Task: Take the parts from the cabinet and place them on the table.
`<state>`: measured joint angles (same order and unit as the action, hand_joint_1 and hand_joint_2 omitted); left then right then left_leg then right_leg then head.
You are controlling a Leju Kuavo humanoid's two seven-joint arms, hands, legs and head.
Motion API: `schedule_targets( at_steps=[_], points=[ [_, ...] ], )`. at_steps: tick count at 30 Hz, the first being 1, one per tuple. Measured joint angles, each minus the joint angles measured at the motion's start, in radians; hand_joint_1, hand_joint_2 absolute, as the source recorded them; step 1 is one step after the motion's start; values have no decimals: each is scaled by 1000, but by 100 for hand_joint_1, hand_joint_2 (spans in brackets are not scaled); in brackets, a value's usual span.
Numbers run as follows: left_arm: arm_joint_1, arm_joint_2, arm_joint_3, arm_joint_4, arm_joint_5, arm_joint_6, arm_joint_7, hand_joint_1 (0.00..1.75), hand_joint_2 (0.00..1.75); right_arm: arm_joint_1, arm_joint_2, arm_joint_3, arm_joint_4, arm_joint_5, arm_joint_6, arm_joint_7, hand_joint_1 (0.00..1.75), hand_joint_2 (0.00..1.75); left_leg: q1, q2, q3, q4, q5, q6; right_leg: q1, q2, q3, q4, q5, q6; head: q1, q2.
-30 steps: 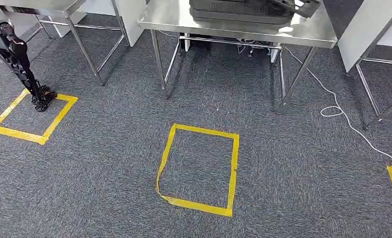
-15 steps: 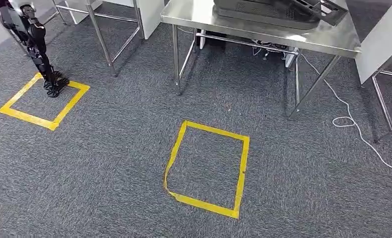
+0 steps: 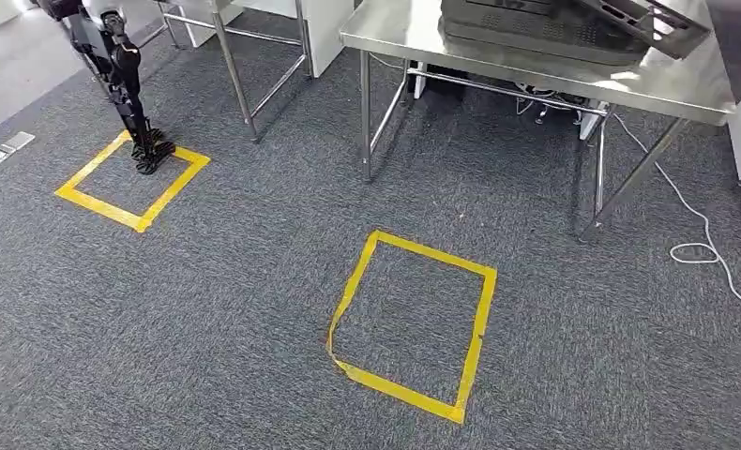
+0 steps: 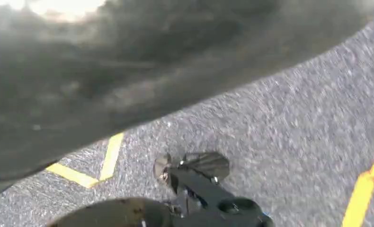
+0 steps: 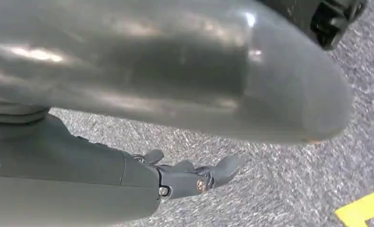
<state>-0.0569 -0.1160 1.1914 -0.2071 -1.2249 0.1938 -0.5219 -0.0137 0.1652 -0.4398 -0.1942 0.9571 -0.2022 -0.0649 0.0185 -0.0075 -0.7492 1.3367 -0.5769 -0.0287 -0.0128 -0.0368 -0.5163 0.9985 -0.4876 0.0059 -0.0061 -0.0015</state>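
Walking w/ arms hanging: my right hand (image 5: 194,177) is spread, holding nothing, left hand's state I can't tell, parts & cabinet unseen, shiny steel table (image 3: 554,70) ahead beyond yellow tape square (image 3: 414,323).

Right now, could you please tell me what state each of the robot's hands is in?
Left hand: too blurred to tell whether open or closed.
Right hand: open, fingers apart, holding nothing, hanging over the carpet.

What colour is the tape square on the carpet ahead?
Yellow; the tape square shows best in the head view.
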Motion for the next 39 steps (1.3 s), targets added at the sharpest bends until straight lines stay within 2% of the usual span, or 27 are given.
schedule_targets(
  at_steps=[2, 3, 4, 5, 8, 9, 10, 11, 13, 14, 15, 16, 18, 19, 20, 23, 24, 25, 27, 29, 30, 31, 33, 34, 35, 36, 39],
  points=[
    [0, 5, 3, 0, 9, 23, -4, 0, 0, -1, 6, 0, 0, 0, 14, 16, 0, 0, 8, 11, 72, -128, 72, -5, -3, -13, 4, 2, -4, 4, 0, 0],
    [-1, 6, 6, -1, 11, 32, -4, 0, 0, -1, 9, 0, 0, 0, 21, 24, 0, 0, 12, 30, 122, -218, 110, -9, -4, -18, 8, 4, -9, 10, 0, 0],
    [-2, 4, 7, 0, 11, 42, -3, 0, 0, -1, 10, 0, 0, 4, 27, 30, 0, 0, 11, 68, 151, -271, 104, -14, 0, -25, 8, 11, -15, 19, -1, 0],
    [-4, 2, 7, 0, 10, 54, -1, 0, 0, -2, 11, 0, 0, 8, 34, 38, 0, 0, 7, 46, 152, -280, 107, 1, 9, -28, -2, 19, -22, 26, -2, 0],
    [-4, 5, 13, -1, 9, 80, 12, 0, 0, -3, 16, 2, 0, 35, 48, 53, 0, 0, -4, 24, 140, -278, 110, 23, 6, -45, 9, 8, -17, 37, 2, 0],
    [-4, 7, 15, -1, 5, 85, 18, 0, 0, -4, 17, 3, 0, 44, 50, 55, 0, 0, -1, 16, 141, -283, 116, 33, 3, -41, 6, 12, -23, 42, 4, 0],
    [-3, 8, 16, -2, 2, 89, 21, 0, 0, -4, 17, 5, 0, 50, 50, 57, 0, 0, 0, 10, 139, -284, 119, 40, -1, -1, -13, 45, -45, 42, 3, 0],
    [-4, 10, 16, -3, 1, 92, 27, 0, 0, -4, 17, 5, 0, 51, 50, 57, 0, 0, 0, 3, 136, -284, 121, 48, -1, 18, -46, 114, -81, 34, 5, 0],
    [-4, 13, 18, -3, 1, 93, 39, 0, 0, -3, 18, 5, 1, 45, 46, 46, 0, 0, -4, -14, 128, -284, 123, 55, -1, 30, -127, 277, -143, 24, 6, 0],
    [-3, 13, 19, -3, 2, 94, 47, 0, 0, -1, 18, 5, 1, 41, 42, 41, 0, 0, -6, -24, 126, -284, 124, 57, -1, 32, -156, 332, -155, 26, 5, 0],
    [-1, 13, 21, -3, 3, 97, 55, 0, 0, 0, 17, 5, 1, 39, 38, 34, 0, 0, -7, -33, 125, -284, 126, 58, -1, 32, -161, 335, -148, 30, 5, 0],
    [-1, 13, 24, -4, 6, 102, 63, 0, 0, 0, 18, 5, 1, 36, 34, 29, 0, 0, -7, -43, 125, -284, 127, 58, 0, 34, -143, 293, -126, 37, 6, 0],
    [0, 13, 28, -4, 10, 103, 72, 0, 0, -1, 16, 5, 1, 33, 26, 22, 0, 0, -7, -64, 125, -284, 131, 55, 0, 48, -58, 119, -55, 47, 6, 0],
    [0, 11, 31, -4, 13, 103, 76, 0, 0, -1, 14, 5, 1, 31, 23, 20, 0, 0, -6, -70, 124, -284, 134, 52, 0, 82, -15, 39, -32, 45, 7, 0],
    [0, 11, 33, -4, 14, 103, 77, 0, 0, -2, 14, 4, 1, 28, 22, 20, 0, 0, -12, -78, 124, -281, 135, 46, 8, 90, -14, 23, -28, 37, 6, 0],
    [0, 7, 41, -4, 32, 127, 44, 0, 0, -6, 15, 3, 1, 44, 35, 44, 0, 0, -6, -92, 124, -292, 146, 28, 15, 71, -14, 20, -19, 23, 5, 0],
    [0, 7, 47, -4, 43, 132, 28, 0, 0, -4, 15, 3, 1, 48, 42, 53, 0, 0, -7, -100, 119, -292, 148, 21, 10, 59, -7, 9, -10, 13, 7, 0],
    [-2, 7, 52, -4, 53, 132, 14, 0, 0, -4, 15, 3, 1, 51, 43, 60, 0, 0, -7, -64, 110, -272, 133, 23, -1, 48, -2, 4, -5, 6, 3, 0],
    [-7, 6, 61, -4, 63, 127, -6, 0, 0, -1, 16, 3, 1, 53, 45, 63, 0, 0, -6, -14, 63, -158, 52, 16, 2, 33, -2, 3, -1, -2, -2, 0],
    [-8, 5, 64, -4, 63, 98, -19, 0, 0, 3, 16, 3, 1, 54, 44, 63, 0, 0, -5, -4, -1, -11, -9, 8, 4, 12, -4, 4, -2, -3, 0, 0],
    [-8, 5, 66, -4, 65, 78, -19, 0, 0, 4, 15, 3, 1, 54, 41, 60, 0, 0, -3, 0, -10, 13, -8, 5, 4, 2, -4, 4, -2, -3, 0, 0],
    [-7, 6, 69, -4, 66, 57, -14, 0, 0, 3, 16, 3, 1, 52, 37, 55, 0, 0, 0, 3, 5, -13, 14, 3, 3, -6, -3, 4, -2, -3, 0, 0],
    [-8, 7, 75, -4, 66, 36, -5, 0, 0, 2, 19, 3, 1, 51, 32, 47, 0, 0, 6, 16, 87, -160, 89, -1, 0, -19, 1, 6, -6, 1, 0, 0],
    [-8, 6, 75, -4, 66, 27, -2, 0, 0, 2, 20, 3, 1, 49, 30, 43, 0, 0, 9, 45, 137, -244, 119, -4, 0, -24, 5, 10, -11, 9, -1, 0],
    [-12, 2, 75, -2, 65, 19, 0, 0, 0, 2, 19, 2, 1, 48, 29, 41, 0, 0, -2, 59, 150, -275, 105, -5, 13, -31, -10, 19, -20, 19, -5, 0],
    [-15, 0, 75, -2, 64, 13, 1, 0, 0, 1, 19, 2, 1, 48, 27, 39, 0, 0, 1, 44, 148, -275, 107, 10, 13, -35, -8, 18, -23, 22, 2, 0],
    [-15, -5, 74, -2, 41, -7, -1, 0, 0, -5, 21, 2, 1, 54, 22, 26, 0, 0, -7, 20, 139, -280, 112, 34, 9, -57, 6, 14, -21, 31, 4, 0]
  ],
)
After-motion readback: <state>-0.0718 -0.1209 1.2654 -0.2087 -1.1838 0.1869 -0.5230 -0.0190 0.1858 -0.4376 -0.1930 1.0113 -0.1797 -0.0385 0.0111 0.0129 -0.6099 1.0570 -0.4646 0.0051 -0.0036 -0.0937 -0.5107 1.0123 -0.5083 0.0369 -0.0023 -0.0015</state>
